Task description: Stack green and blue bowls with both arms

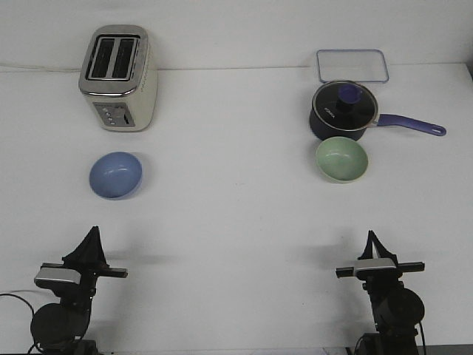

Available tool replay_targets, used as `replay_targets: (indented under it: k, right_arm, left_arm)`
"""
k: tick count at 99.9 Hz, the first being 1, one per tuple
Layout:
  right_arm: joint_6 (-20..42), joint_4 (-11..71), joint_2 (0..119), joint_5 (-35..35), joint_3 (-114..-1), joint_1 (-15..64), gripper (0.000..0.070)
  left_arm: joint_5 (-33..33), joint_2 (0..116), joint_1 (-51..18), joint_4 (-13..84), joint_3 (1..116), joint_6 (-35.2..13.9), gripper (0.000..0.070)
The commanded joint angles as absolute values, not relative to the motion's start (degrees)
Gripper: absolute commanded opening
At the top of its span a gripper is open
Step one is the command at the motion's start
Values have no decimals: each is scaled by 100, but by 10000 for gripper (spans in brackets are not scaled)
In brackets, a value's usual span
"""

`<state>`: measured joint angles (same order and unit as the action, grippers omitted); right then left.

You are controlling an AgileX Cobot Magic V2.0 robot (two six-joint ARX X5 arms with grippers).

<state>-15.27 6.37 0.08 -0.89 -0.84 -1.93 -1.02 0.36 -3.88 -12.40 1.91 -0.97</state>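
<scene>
Bowls sit apart on the desk (236,214): blue bowl (116,175) left, green bowl (342,159) right. Neither the left fingers (92,235) nor right fingers (370,238) are spread.

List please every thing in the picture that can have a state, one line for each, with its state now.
blue bowl: upright, empty, free on the table, in front of the toaster
green bowl: upright, empty, free, in front of the saucepan
saucepan: lid on, handle pointing right
toaster: upright, slots look empty
clear tray: flat, empty
left pincer: holds nothing; shut
right pincer: holds nothing; shut
</scene>
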Motion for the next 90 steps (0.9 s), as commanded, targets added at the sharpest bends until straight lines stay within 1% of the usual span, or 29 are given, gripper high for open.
replay_targets:
  k: [1,76,83,90]
  right_arm:
    - [-1588,558,5,-99,-73,-200,0]
    - [-1575,556,5,-95,-73,-196,0]
    - [-1380,554,5,-78,-73,-193,0]
    - [-926,530,5,62,-73,-193,0]
  left_arm:
    - [-108,34,-386,-1295,84,-113,14]
    - [-108,34,-386,-1295,84,-113,14]
    - [-108,34,-386,-1295,84,-113,14]
    - [-108,34,-386,-1293,84,-113,14]
